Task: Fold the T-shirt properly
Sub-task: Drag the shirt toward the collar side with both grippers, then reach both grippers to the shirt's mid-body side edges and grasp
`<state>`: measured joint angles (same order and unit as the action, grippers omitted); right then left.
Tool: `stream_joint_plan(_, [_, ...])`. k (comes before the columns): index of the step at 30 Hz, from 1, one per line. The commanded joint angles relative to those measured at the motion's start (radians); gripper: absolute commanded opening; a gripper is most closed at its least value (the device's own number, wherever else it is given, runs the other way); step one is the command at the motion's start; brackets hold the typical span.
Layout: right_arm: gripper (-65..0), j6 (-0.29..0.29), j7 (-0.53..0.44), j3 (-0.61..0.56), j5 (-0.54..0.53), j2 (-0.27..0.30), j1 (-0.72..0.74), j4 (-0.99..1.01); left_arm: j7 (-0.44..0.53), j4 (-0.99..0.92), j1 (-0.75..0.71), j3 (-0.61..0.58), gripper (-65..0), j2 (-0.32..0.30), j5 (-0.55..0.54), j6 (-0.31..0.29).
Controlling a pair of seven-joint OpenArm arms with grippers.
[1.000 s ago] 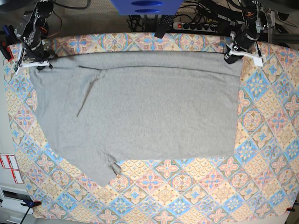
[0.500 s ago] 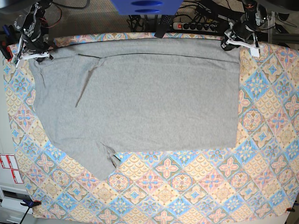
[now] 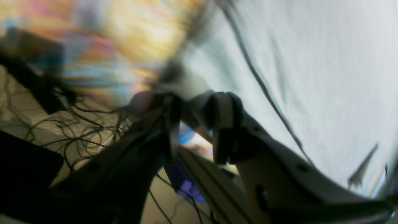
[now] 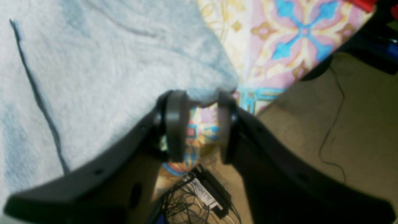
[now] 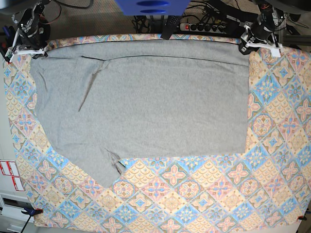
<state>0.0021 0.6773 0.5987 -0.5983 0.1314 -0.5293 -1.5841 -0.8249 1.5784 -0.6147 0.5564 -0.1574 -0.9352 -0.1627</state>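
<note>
The heather-grey T-shirt [image 5: 146, 102] lies spread flat and plain side up on the patterned tablecloth [image 5: 218, 194], with a sleeve pointing to the near left. Its far edge reaches the table's back edge. My left gripper [image 5: 252, 44] hovers at the shirt's far right corner. In the blurred left wrist view this gripper [image 3: 197, 102] is open, with tablecloth showing through the gap and the T-shirt [image 3: 311, 62] beside it. My right gripper [image 5: 30, 49] is at the far left corner. It [image 4: 200, 99] is open too, and the T-shirt [image 4: 93, 62] corner lies just at its tips.
A power strip [image 5: 204, 26] and cables lie on the floor beyond the table's back edge, near a blue object [image 5: 150, 6]. Small clamps [image 5: 30, 211] hold the tablecloth at the near corners. Patterned cloth shows around the shirt on the right and near sides.
Both grippers pulled the shirt's far edge toward the back of the table, then opened and let go of its corners. The shirt now lies further back.
</note>
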Motion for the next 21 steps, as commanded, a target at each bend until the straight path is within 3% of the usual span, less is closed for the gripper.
stream_joint_plan(1, [-45.3,0.003,-0.02,0.008,-0.001,0.011,-0.002,-0.017,0.005,0.017,-0.003,0.021,-46.4,-0.009,-0.008,-0.013])
stream_joint_plan(7, [-44.6,0.003,-0.021,0.008,0.002,0.011,0.027,-0.019,0.003,0.017,0.052,0.078,-46.4,-0.02,-0.003,-0.015])
stream_joint_plan(17, [-44.7,0.003,-0.018,0.005,0.004,0.018,0.171,-0.043,0.003,0.015,0.22,0.064,-46.4,-0.112,0.003,-0.008])
stream_joint_plan(21, [-44.7,0.003,-0.017,-0.01,0.079,0.018,0.246,-0.034,0.003,0.014,0.318,0.015,-45.7,-0.138,0.084,-0.008])
